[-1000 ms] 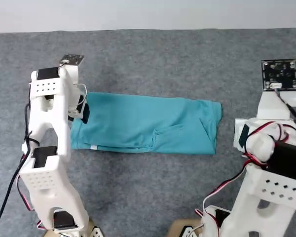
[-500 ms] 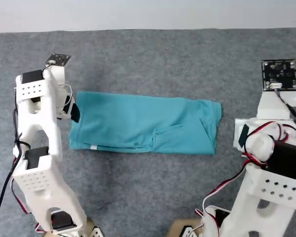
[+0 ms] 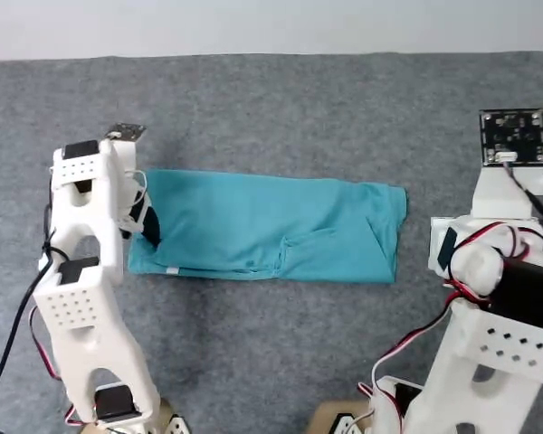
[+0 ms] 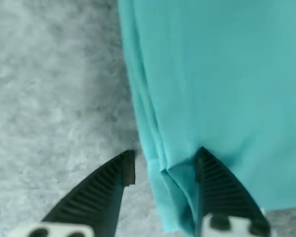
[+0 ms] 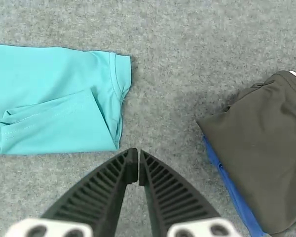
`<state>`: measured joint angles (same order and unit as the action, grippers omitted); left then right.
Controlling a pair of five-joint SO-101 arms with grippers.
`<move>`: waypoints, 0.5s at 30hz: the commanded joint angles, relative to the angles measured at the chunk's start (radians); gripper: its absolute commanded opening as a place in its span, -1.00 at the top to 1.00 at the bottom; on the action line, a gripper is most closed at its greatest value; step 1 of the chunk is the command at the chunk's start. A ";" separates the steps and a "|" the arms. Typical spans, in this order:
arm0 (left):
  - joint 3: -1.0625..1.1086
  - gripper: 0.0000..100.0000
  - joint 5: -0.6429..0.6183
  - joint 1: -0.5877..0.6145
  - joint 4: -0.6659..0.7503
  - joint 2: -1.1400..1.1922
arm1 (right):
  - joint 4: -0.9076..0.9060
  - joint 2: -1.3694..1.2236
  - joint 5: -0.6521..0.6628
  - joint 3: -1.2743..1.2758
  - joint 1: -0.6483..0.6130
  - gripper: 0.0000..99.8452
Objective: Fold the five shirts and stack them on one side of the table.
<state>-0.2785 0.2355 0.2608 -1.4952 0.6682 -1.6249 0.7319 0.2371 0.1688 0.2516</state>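
Left gripper [image 4: 164,167] released, jaws straddling layered edge of shirt [image 4: 212,74]; judged set to pinch all layers for next fold. Right gripper [image 5: 138,159] clenched, empty, shirt just ahead of it. Folded stack [image 5: 256,143] beside it on desk [image 5: 187,49], apart from fold area.

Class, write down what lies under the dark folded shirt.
The edge of a blue shirt sticks out beneath the dark shirt. Something red and white shows too. The rest is covered.

Shirt [image 3: 271,231] on table [image 3: 281,108], left hand [image 4: 163,170] astride
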 commanded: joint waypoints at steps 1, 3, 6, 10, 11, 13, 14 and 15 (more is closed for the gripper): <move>-0.047 0.68 0.008 -0.029 0.002 0.008 | 0.002 0.013 0.005 -0.012 -0.007 0.98; -0.067 0.82 0.009 -0.044 -0.002 0.025 | 0.002 0.013 0.005 -0.012 -0.007 0.98; -0.091 0.99 0.011 -0.057 -0.011 0.034 | 0.002 0.013 0.005 -0.012 -0.007 0.98; -0.153 0.99 0.011 -0.083 -0.087 0.023 | 0.001 0.013 0.006 -0.012 -0.004 0.98; -0.179 0.99 0.011 -0.089 -0.114 0.017 | -0.001 0.013 0.006 -0.012 -0.004 0.98; -0.240 0.99 0.009 -0.109 -0.167 0.002 | -0.002 0.015 0.006 -0.014 -0.004 0.98; -0.274 0.99 0.009 -0.120 -0.196 -0.006 | -0.004 0.015 0.006 -0.014 -0.004 0.98; -0.308 0.99 0.009 -0.135 -0.226 -0.015 | -0.004 0.015 0.006 -0.014 -0.004 0.98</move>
<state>-0.4795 0.2355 0.1596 -1.6379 0.7081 -1.6249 0.7319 0.2371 0.1688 0.2516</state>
